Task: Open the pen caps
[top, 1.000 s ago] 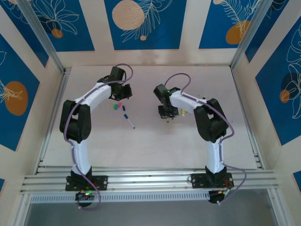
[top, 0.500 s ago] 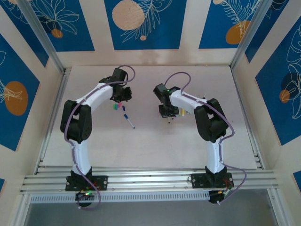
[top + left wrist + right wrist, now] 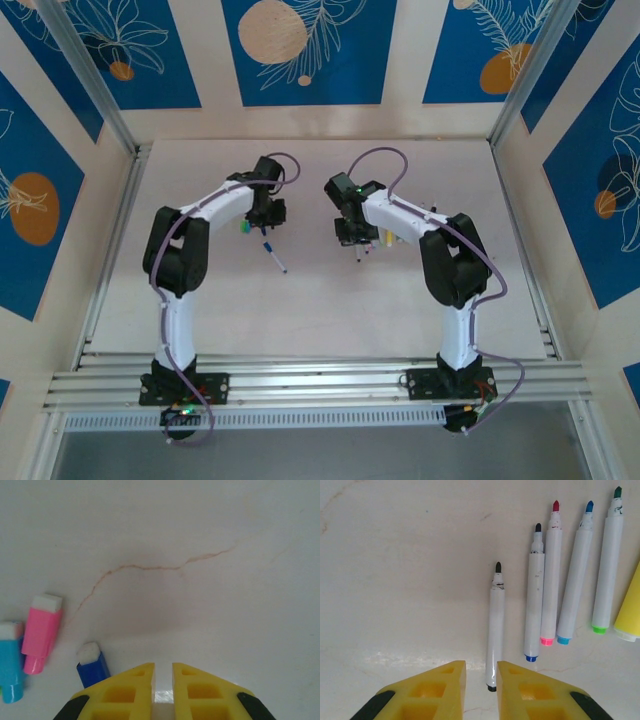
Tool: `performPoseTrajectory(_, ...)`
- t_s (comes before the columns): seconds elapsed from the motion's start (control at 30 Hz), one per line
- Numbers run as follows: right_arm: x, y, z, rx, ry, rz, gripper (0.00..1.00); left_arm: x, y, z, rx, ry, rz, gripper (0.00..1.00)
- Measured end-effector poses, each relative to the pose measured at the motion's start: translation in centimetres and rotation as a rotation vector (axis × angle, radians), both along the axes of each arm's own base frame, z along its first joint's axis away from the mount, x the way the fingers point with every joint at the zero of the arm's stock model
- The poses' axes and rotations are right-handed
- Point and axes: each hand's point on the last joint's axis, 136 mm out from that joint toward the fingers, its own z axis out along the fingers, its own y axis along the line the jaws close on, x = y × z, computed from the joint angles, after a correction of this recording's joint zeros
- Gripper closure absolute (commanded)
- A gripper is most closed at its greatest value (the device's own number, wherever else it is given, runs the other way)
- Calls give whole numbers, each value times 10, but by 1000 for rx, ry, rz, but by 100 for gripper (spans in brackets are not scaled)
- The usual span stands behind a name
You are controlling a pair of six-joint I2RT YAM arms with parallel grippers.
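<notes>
Left gripper [image 3: 163, 666]: yellow fingers [image 3: 125, 692] almost together, only a thin slit. A pale bit sits in the slit, and I can't tell if it's something held or the table showing through. I'm calling it closed. Just to the left, the blue cap [image 3: 92, 666] lies on the table [image 3: 210, 580], close by the finger on that side; touching or not, I can't say. Further left is the pink cap [image 3: 41, 630], and right beside it at the frame edge the cyan cap [image 3: 11, 662]. All three have white ends pointing away from the gripper. A thin brownish line [image 3: 150, 567] runs across the table beyond.

Right gripper [image 3: 481, 664]: jaws a little apart, nothing clamped that I can see. The tail end of the black-tipped pen [image 3: 495, 630] lies flat in line with the gap. To its right are four more white pens side by side, uncapped, tips away: blue-ended pen [image 3: 535, 605], pink-ended pen [image 3: 551, 580], cyan-ended pen [image 3: 575, 580], green-ended pen [image 3: 609, 570]. A yellow barrel [image 3: 631, 610] sits at the frame edge.

From the top view I see the left gripper [image 3: 268, 213] and the right gripper [image 3: 352, 235] both low over mid table, apart from each other. One loose pen [image 3: 275, 257] lies just nearer than the left gripper.
</notes>
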Motion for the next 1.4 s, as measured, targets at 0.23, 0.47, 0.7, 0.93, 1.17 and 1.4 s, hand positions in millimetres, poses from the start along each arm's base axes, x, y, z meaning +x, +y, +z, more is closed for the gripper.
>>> performPoseTrajectory(0.23, -2, 4, 0, 15, 5, 4, 70, -2, 7, -8, 40, 23, 26, 87)
performPoseTrajectory(0.47, -2, 7, 0, 26, 5, 9, 69, 1, 9, -15, 63, 34, 41, 79)
performPoseTrajectory(0.7, -2, 8, 0, 32, 7, 10, 69, 3, 10, -10, 70, 30, 43, 79)
performPoseTrajectory(0.93, -4, 13, 0, 41, 7, 21, 67, 3, 10, -6, 69, 26, 44, 77)
performPoseTrajectory(1.17, -20, 35, 14, 112, -8, 81, 65, 4, 10, 58, 26, -76, 47, 73)
performPoseTrajectory(1.4, -40, 63, 21, 139, 6, 176, 63, -8, 22, 155, -53, -271, 67, 71)
